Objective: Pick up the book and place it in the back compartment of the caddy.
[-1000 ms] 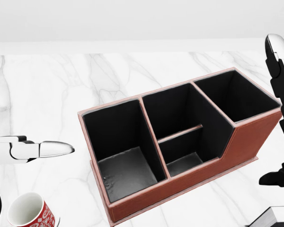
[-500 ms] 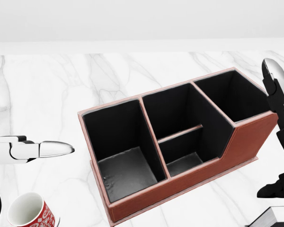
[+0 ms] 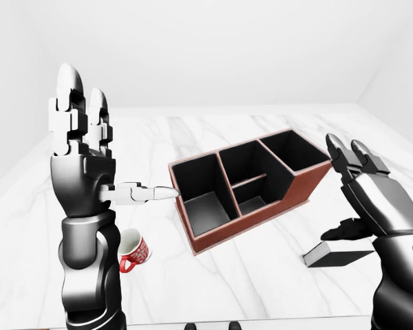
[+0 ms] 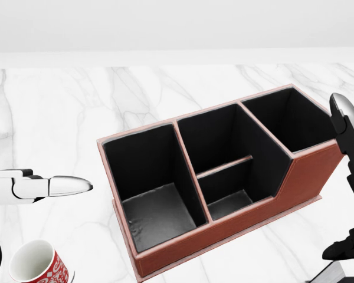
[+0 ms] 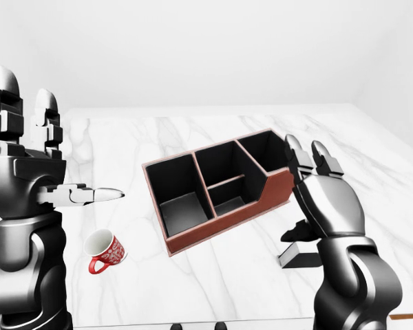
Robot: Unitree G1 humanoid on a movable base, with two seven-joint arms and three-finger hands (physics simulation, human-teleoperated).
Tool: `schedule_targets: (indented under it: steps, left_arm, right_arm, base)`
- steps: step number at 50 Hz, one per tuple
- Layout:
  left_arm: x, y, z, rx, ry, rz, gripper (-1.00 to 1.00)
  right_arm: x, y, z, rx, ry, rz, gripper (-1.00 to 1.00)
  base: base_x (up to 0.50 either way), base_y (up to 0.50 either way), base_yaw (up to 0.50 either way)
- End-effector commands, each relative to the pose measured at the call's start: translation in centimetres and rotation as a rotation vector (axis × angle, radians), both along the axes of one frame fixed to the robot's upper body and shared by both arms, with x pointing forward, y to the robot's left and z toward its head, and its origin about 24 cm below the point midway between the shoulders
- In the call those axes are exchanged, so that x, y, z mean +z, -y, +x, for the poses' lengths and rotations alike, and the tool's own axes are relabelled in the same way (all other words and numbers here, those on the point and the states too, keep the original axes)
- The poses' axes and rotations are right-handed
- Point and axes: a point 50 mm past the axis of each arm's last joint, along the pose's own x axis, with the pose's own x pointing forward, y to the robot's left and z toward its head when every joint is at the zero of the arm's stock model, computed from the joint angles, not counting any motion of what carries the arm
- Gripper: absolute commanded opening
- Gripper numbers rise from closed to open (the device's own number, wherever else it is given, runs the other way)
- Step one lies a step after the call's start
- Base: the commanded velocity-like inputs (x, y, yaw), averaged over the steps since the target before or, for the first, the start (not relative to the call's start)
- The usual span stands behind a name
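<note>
A reddish-brown caddy (image 4: 304, 177) with black compartments lies slantwise on the marble table (image 3: 261, 289); all its compartments are empty. The book (image 3: 337, 256), dark-covered with white page edges, lies flat to the caddy's lower right, and only its corner (image 4: 337, 273) shows in the head view. My right hand (image 3: 344, 192) hovers open just above the book, fingers pointing up and thumb low over the cover, holding nothing. At the left of the left-eye view my left hand (image 3: 89, 148) is raised and open, with its thumb pointing toward the caddy's left end.
A red-and-white mug (image 3: 133, 249) stands to the lower left of the caddy, under my left arm. The table's near edge runs along the bottom of the eye views. A white wall rises behind the table's top edge.
In the head view my right hand has sunk along the right edge toward the book. The left hand, caddy and mug have not moved.
</note>
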Motion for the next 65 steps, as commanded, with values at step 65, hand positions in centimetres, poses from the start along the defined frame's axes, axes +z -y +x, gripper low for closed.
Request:
schedule_targets:
  steps: [65]
  left_arm:
    - [-0.7, 0.2, 0.3, -0.001, -0.035, 0.01, 1.0]
  right_arm:
    - [-7.4, 3.9, 0.9, -0.092, -0.331, 0.198, 1.0]
  base:
    - [0.0, 0.0, 0.0]
